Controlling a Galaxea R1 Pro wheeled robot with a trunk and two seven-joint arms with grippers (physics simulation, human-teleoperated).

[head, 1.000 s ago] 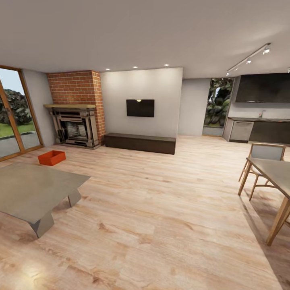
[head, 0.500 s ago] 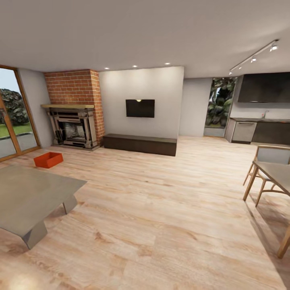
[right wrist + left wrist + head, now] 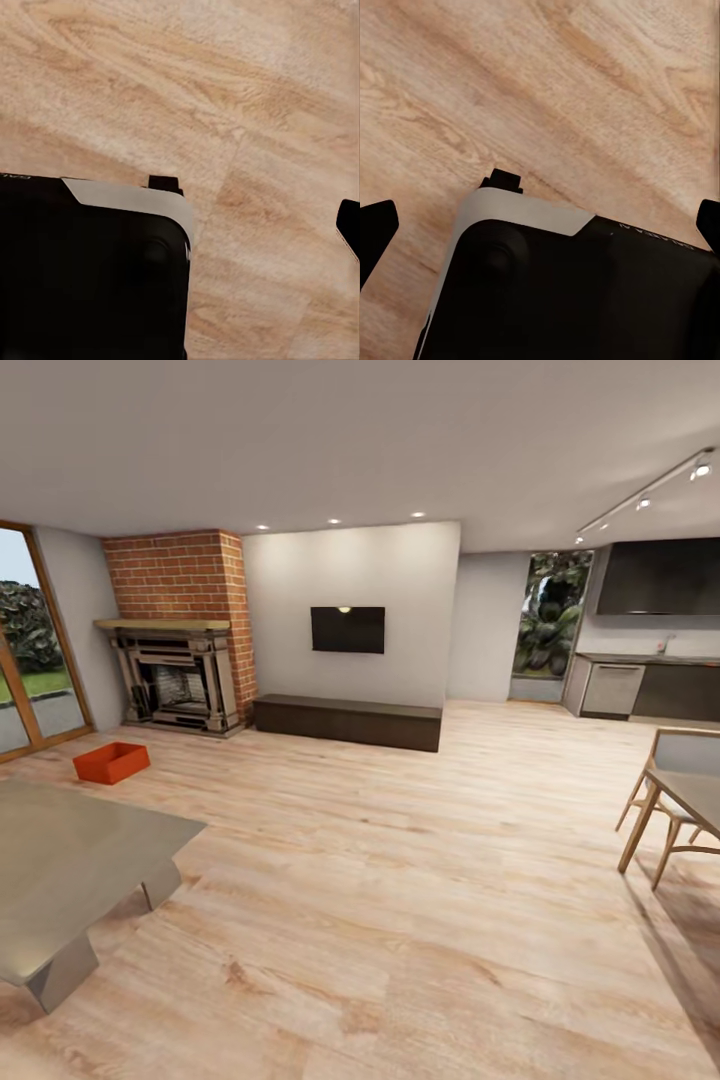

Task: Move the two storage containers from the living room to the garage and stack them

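Observation:
One orange-red storage container (image 3: 110,762) sits on the light wood-plank floor (image 3: 400,880) of the living room, at the far left in front of the brick fireplace (image 3: 180,630). The second container is out of view. In the left wrist view, my left gripper (image 3: 540,225) hangs open over the wood floor and my own dark base, its fingertips (image 3: 376,225) far apart at the picture's edges. My right gripper (image 3: 180,225) is also open over the floor, with one fingertip (image 3: 349,225) at the edge. Both grippers hold nothing.
A grey low table (image 3: 70,860) stands at the near left. A wooden dining table with a chair (image 3: 680,800) is at the right. A dark TV bench (image 3: 345,720) runs along the back wall under the TV (image 3: 347,629). The kitchen counter (image 3: 650,685) lies far right.
The whole head view has shifted: the robot rolls forward, so the low table slides left and the dining table slides right. Nothing in the room itself has moved.

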